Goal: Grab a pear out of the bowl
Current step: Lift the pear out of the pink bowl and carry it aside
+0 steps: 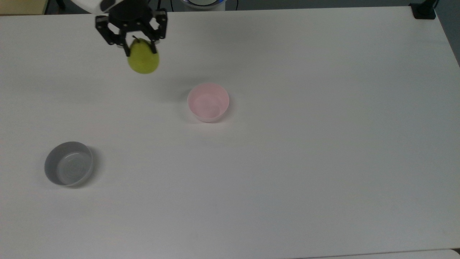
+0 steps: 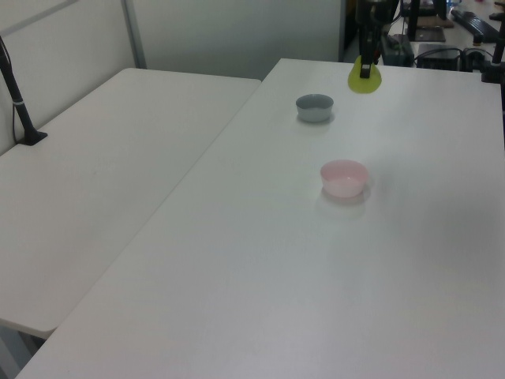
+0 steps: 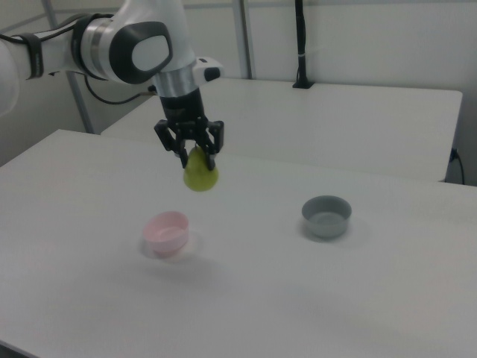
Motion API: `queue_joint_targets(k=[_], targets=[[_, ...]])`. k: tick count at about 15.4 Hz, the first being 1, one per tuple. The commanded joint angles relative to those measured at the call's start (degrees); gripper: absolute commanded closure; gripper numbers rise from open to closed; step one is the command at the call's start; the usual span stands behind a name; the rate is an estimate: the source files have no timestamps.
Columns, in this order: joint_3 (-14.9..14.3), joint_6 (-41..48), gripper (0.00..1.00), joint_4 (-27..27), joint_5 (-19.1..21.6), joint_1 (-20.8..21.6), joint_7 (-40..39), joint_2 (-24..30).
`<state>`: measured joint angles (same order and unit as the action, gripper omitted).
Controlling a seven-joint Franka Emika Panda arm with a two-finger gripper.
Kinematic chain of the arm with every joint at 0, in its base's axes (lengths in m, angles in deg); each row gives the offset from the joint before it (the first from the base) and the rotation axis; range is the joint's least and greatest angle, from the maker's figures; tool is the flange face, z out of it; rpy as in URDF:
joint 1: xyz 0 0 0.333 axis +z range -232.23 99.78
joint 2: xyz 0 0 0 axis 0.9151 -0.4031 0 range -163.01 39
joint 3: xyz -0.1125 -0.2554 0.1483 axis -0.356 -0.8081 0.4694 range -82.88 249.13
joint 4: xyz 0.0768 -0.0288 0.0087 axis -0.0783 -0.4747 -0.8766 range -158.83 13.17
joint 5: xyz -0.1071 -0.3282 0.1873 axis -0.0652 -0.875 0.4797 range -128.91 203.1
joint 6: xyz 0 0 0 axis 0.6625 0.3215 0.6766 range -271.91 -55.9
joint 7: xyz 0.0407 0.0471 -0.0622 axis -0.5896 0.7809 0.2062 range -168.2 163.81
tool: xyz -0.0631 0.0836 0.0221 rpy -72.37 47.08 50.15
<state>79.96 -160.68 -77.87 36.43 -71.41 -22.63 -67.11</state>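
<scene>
The fingers (image 1: 141,46) squeeze the top of the pear (image 1: 143,61), high in the top view's upper left. The pink bowl (image 1: 208,102) sits on the tabletop (image 1: 323,144).

Even, diffuse overhead light; no glare. White table (image 1: 287,162) reads slightly grey-green, darker toward the top view's upper right corner. Soft, faint shadows beside the pink bowl (image 1: 208,102) and grey bowl (image 1: 68,168). Left and right views softer, mildly grainy.
</scene>
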Motion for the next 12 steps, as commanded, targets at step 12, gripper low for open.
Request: queue_joint_targets(k=[12], targets=[[-9.05, -22.24, 1.00, -10.33, 2.86, -3.17, -13.14, -6.49]])
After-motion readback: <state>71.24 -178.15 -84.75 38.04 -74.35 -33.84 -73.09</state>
